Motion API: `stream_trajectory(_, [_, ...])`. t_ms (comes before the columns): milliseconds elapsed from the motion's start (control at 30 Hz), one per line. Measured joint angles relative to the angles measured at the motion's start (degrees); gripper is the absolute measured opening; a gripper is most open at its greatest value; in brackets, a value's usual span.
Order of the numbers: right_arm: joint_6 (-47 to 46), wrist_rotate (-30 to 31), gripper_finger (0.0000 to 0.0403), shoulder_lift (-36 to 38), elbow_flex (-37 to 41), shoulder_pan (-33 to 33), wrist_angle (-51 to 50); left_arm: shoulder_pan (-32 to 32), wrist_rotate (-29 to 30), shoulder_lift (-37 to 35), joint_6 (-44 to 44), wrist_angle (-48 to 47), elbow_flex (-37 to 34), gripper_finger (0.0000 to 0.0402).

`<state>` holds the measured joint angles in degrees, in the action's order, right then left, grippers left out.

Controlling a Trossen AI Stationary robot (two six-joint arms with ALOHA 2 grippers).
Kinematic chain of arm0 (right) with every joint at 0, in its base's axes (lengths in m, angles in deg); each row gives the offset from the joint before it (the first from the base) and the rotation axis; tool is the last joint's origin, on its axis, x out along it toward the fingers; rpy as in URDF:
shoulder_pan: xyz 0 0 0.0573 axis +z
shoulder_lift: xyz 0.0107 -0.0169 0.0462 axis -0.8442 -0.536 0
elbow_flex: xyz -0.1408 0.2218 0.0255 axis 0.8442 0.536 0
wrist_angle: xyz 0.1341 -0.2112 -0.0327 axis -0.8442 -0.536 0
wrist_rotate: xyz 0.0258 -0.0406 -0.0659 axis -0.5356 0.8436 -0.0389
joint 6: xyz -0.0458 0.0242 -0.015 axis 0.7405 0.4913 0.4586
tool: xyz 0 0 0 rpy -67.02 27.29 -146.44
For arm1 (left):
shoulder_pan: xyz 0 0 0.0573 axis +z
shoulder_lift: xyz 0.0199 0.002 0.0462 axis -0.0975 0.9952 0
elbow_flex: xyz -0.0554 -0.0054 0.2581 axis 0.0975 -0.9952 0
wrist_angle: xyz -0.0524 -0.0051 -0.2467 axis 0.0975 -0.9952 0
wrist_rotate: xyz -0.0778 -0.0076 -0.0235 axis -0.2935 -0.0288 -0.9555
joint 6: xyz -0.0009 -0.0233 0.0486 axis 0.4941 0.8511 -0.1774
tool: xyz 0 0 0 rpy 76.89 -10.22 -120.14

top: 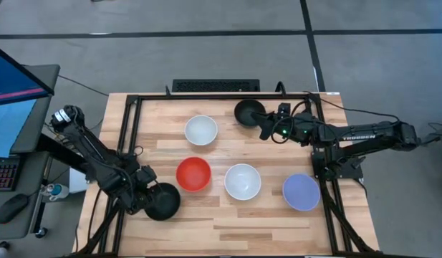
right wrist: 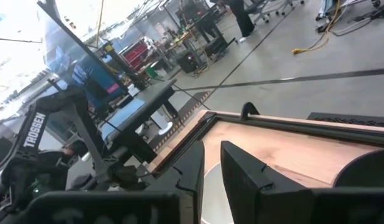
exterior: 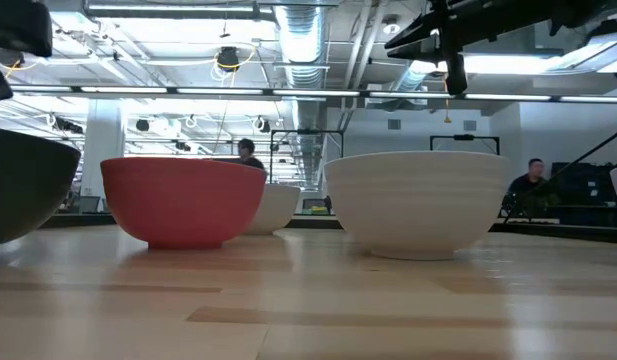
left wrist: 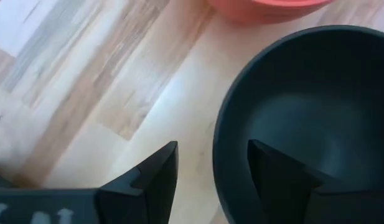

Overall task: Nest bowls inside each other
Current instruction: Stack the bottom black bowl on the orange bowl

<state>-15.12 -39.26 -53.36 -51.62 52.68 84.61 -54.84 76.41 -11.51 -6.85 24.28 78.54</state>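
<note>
The left end effector point(left wrist: 210, 180) is seen straddling the near-left black bowl point(top: 163, 201) rim, fingers apart. If closed loosely, slippage onto the worktop point(top: 206, 229) is judged likely.

The right end effector point(top: 267, 129) is beside the far black bowl point(top: 248, 112); its fingers are slightly apart.

Pale wood-plank counter point(top: 228, 222) inside a black metal frame point(top: 131, 122), on a grey concrete floor point(top: 206, 54) crossed by dark seam lines. Lit monitor point(top: 9, 97) at the left edge, above a keyboard point(top: 0, 172) and a mouse point(top: 11, 208). Another black keyboard point(top: 215, 85) just past the far edge of the counter. Beyond, a large open workshop: exposed silver ducting point(exterior: 300, 30), long strip lights point(exterior: 168, 92), 2 people point(exterior: 248, 152) far off at workstations.
</note>
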Motion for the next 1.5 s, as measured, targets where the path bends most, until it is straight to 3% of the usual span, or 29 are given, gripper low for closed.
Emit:
stream_trajectory(933, [0.1,-0.83,0.0077,0.0,0.02,-0.11,-0.1,0.16,-1.93,0.0,-0.26,0.97,-2.63,0.0185])
stream_trajectory(1333, [0.11,-0.87,0.0077,-0.02,0.02,-0.11,-5.14,0.21,-1.61,0.35,-1.37,1.47,-2.63,0.0185])
stream_trajectory(1500, [0.11,-0.87,0.0077,-0.02,0.04,-0.11,-6.64,1.27,-4.82,0.46,0.02,3.84,-2.65,0.0156])
